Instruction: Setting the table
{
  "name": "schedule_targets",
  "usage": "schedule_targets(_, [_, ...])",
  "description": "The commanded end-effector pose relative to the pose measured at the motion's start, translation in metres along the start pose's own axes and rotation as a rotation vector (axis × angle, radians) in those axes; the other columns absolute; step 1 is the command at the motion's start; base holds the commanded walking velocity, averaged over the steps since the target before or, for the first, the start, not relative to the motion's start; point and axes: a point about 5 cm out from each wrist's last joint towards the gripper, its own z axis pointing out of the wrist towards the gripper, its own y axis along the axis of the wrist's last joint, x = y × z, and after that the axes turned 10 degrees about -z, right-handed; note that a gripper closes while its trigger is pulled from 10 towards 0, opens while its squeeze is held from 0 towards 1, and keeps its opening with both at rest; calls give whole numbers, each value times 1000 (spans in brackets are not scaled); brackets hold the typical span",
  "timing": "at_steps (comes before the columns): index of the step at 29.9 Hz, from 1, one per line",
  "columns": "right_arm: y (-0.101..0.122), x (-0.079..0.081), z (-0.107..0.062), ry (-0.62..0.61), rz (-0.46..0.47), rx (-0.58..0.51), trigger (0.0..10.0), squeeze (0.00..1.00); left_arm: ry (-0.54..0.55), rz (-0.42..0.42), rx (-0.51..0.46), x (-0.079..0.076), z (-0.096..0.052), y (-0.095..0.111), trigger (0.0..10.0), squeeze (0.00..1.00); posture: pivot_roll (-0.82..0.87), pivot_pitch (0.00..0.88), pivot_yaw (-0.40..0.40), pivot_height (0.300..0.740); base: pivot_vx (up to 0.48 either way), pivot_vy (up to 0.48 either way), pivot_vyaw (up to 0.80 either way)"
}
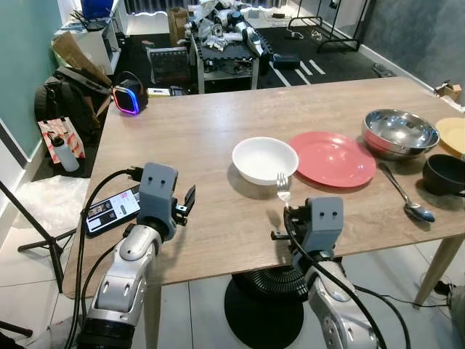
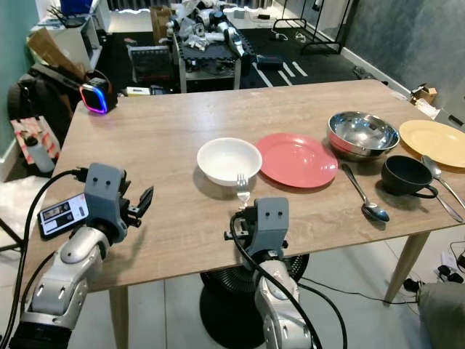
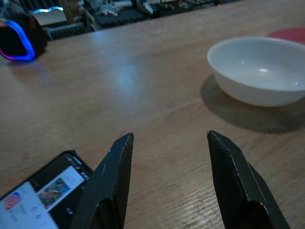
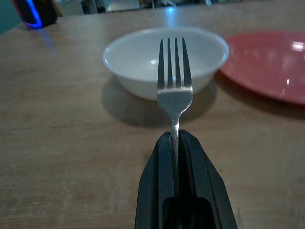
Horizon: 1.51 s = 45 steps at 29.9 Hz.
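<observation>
The right gripper [image 4: 175, 138] has its two black fingers clenched on the handle of a silver fork [image 4: 174, 81], whose tines stick out ahead, pointing toward the white bowl [image 4: 167, 59]. The fork hangs just above the wooden table [image 1: 196, 138], near its front edge, with the bowl just beyond the tines and the red plate [image 1: 333, 158] beside the bowl on the robot's right. The left gripper [image 3: 167, 167] is released, its fingers spread apart with bare tabletop between them, low over the table near the front left corner. A smartphone [image 1: 112, 210] with its screen lit lies just left of that gripper. Further right on the table sit a steel bowl [image 2: 362, 133], a yellow plate [image 2: 434, 140], a dark mug [image 2: 407, 175] and a spoon [image 2: 363, 196] lying between the red plate and the mug. At the far left corner stands a dark speaker [image 1: 128, 97] ringed with blue and pink light
</observation>
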Motion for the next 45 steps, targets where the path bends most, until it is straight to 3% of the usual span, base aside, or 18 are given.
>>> schedule_targets(1, [2,0,5,7,-30,-17,10000,0,-6,0,20,2,-4,-3,10000,0,-17,0,70,740,0,0,0])
schedule_targets(9, [16,0,38,36,-133,-74,10000,0,-46,17,34,3,-11,0,10000,0,29,5,61,740,0,0,0])
schedule_targets(12, [10,-1,49,22,-184,-35,10000,0,-75,21,41,1,-18,3,10000,0,66,23,57,740,0,0,0])
schedule_targets(15, [2,-9,53,4,-178,3,10000,0,-125,30,63,3,-30,6,10000,0,94,42,60,740,0,0,0])
schedule_targets(17, [0,-14,54,-10,-166,13,10000,0,-147,37,72,6,-35,7,10000,0,96,45,61,740,0,0,0])
schedule_targets(19, [-2,-34,55,-62,-155,22,10000,0,-192,55,97,18,-50,16,10000,0,111,61,71,740,0,0,0])
schedule_targets(23, [-2,-48,55,-99,-160,24,10000,0,-218,63,109,24,-57,21,10000,0,112,63,73,740,0,0,0])
schedule_targets(25, [2,-71,51,-159,-152,4,10000,0,-259,74,125,32,-64,28,10000,0,111,76,89,740,0,0,0])
schedule_targets(28, [2,-83,49,-179,-157,-8,10000,0,-283,76,142,32,-67,28,10000,0,108,78,94,740,0,0,0])
schedule_targets(35, [-17,-87,40,-126,-251,48,10000,0,-331,87,184,28,-71,25,10000,0,98,88,106,740,0,0,0])
schedule_targets(45, [-24,-95,31,-142,-260,61,10000,0,-332,79,214,32,-75,27,10000,0,99,87,111,740,0,0,0])
